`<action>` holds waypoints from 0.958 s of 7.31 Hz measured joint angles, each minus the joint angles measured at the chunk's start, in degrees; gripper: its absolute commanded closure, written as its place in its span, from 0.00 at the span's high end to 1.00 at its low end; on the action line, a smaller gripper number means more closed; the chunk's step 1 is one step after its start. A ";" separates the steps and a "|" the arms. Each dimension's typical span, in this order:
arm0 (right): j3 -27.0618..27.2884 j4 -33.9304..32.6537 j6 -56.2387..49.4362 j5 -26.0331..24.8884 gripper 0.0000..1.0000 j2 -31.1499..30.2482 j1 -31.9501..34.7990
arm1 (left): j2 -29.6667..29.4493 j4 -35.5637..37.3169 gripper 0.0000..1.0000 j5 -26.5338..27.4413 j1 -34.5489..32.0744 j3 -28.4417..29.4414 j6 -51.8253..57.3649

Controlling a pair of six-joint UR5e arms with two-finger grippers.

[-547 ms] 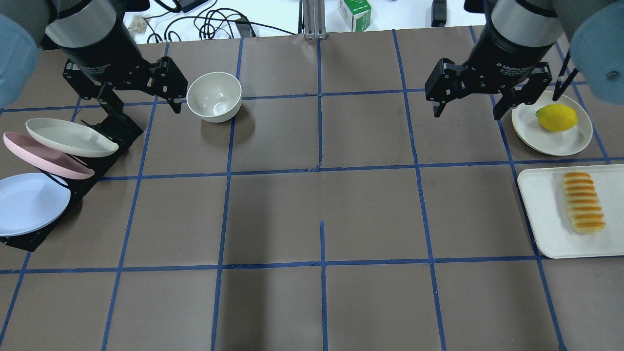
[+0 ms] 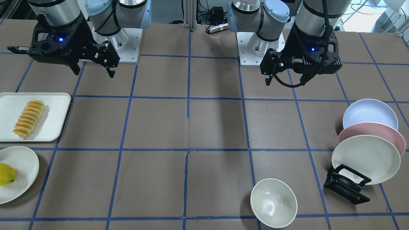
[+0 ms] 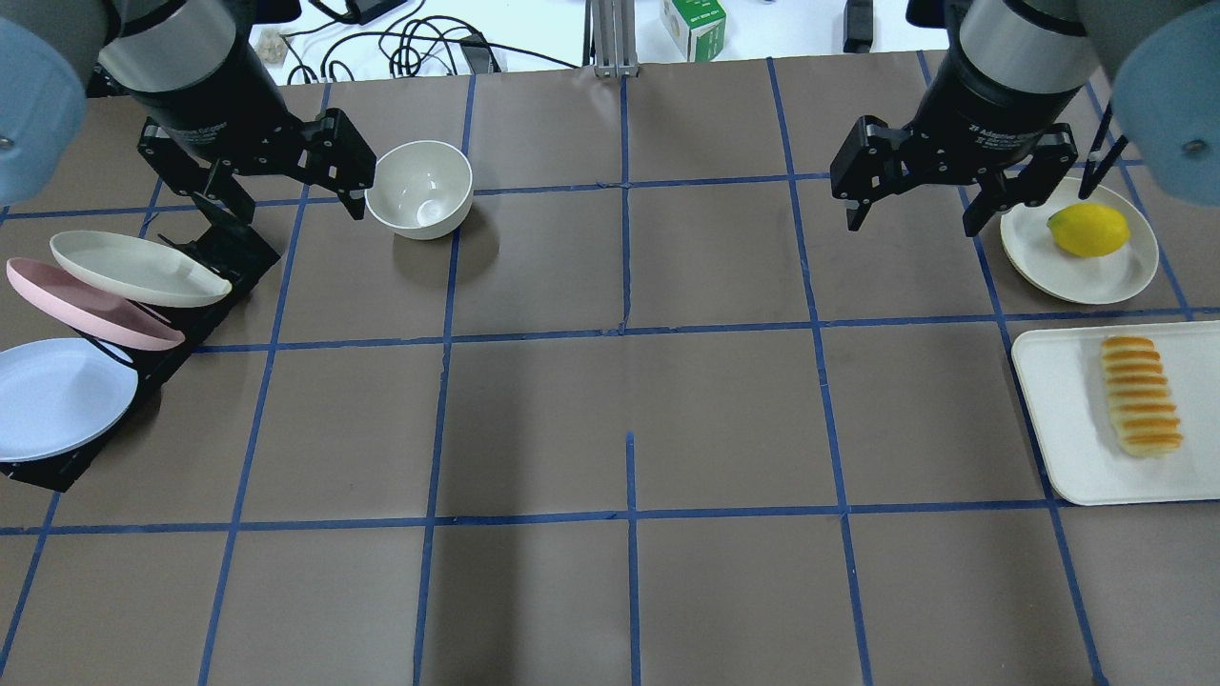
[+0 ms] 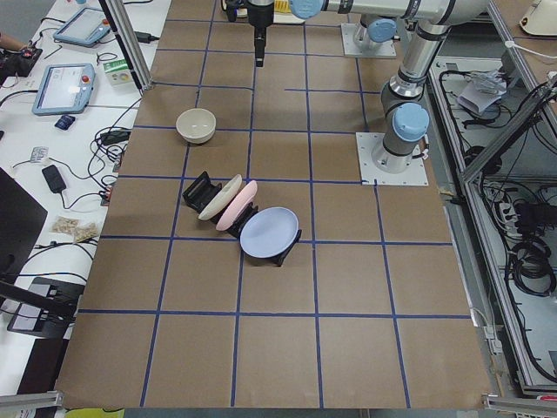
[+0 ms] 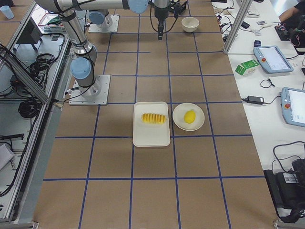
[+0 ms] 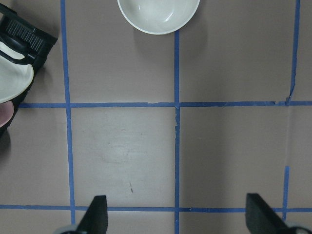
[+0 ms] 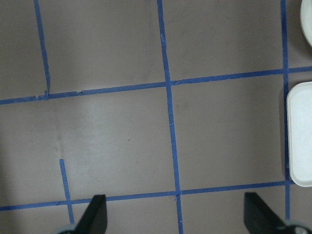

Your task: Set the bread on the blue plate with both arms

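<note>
The bread (image 3: 1141, 395) lies on a white tray (image 3: 1058, 410) at the table's right side; it also shows in the front view (image 2: 28, 118). The blue plate (image 3: 57, 398) leans in a black rack (image 3: 224, 252) at the left, nearest of three plates, and also shows in the front view (image 2: 370, 113). My left gripper (image 3: 291, 205) hangs open and empty above the rack's far end, beside a white bowl. My right gripper (image 3: 912, 224) hangs open and empty above the table, well beyond the tray. Both wrist views show open fingers over bare mat.
A white bowl (image 3: 419, 188) stands just right of my left gripper. A pink plate (image 3: 91, 305) and a cream plate (image 3: 138, 270) lean in the rack behind the blue one. A yellow fruit (image 3: 1087, 229) sits on a small white plate (image 3: 1115, 276) beyond the tray.
My left gripper has barely moved. The right gripper has barely moved. Nothing was picked up.
</note>
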 measured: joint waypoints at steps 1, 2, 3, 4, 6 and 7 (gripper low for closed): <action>0.17 0.29 0.00 -0.20 1.00 0.04 -0.12 | 0.15 -0.02 1.00 -0.10 0.11 0.00 0.09; 0.64 0.15 0.20 -0.41 1.00 0.07 -0.36 | 0.58 -0.11 1.00 -0.07 0.29 -0.08 0.43; 1.48 -0.32 0.63 -0.48 1.00 0.08 -0.59 | 1.23 -0.46 1.00 0.15 0.79 -0.12 1.24; 2.44 -0.58 0.80 -0.46 1.00 0.24 -0.94 | 2.08 -2.01 1.00 0.62 2.37 -0.11 3.05; 4.27 -1.90 0.19 -0.39 1.00 2.13 -4.10 | 2.90 -7.90 1.00 0.90 14.15 -0.68 15.36; 4.71 -2.45 -4.07 -0.50 1.00 2.91 -8.43 | 2.23 -9.28 1.00 0.77 21.98 -0.80 26.18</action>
